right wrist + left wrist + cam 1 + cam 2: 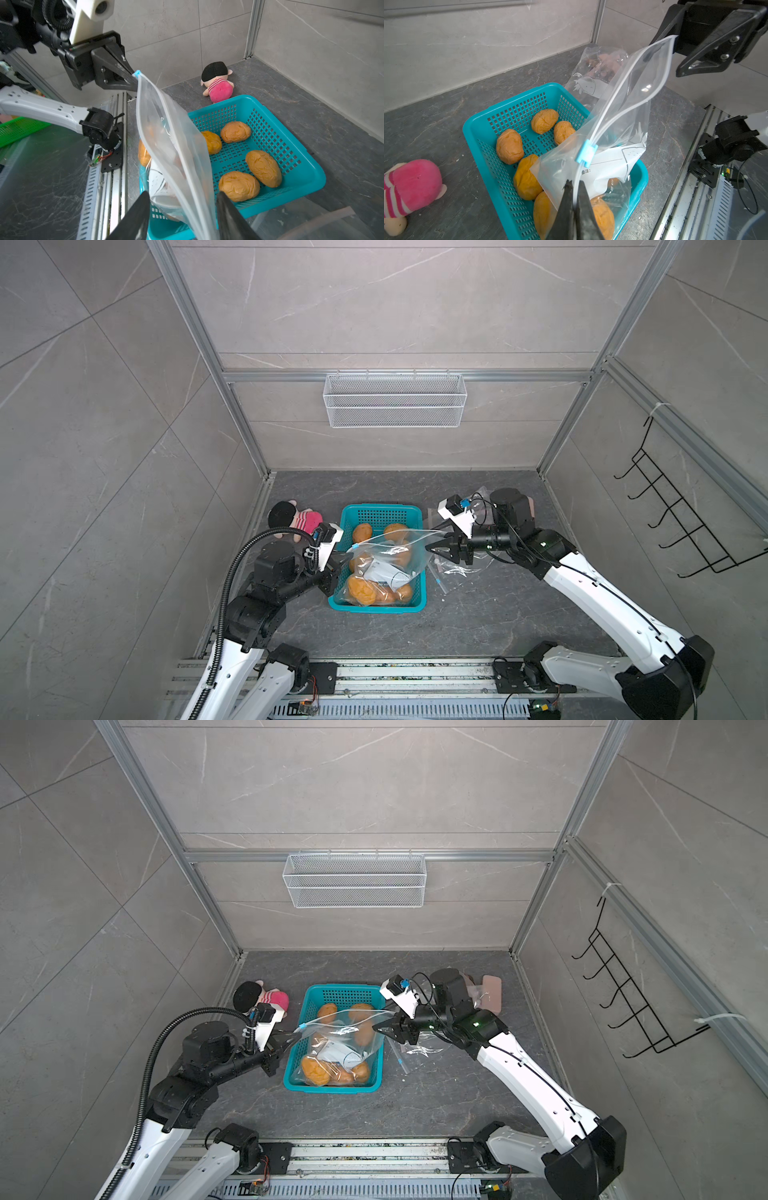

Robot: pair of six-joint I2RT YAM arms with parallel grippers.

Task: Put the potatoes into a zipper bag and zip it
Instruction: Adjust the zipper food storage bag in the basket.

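Note:
A clear zipper bag hangs stretched over a teal basket, its mouth gaping along the top. My left gripper is shut on the bag's top edge, just behind the light-blue slider. My right gripper is open, with the bag's far end between its spread jaws. Several orange-tan potatoes lie loose in the basket. Others sit in the bag's bottom with a white printed sheet.
A pink plush doll lies left of the basket. Another clear bag and loose plastic lie to its right. A white wire basket hangs on the back wall, a black hook rack on the right wall.

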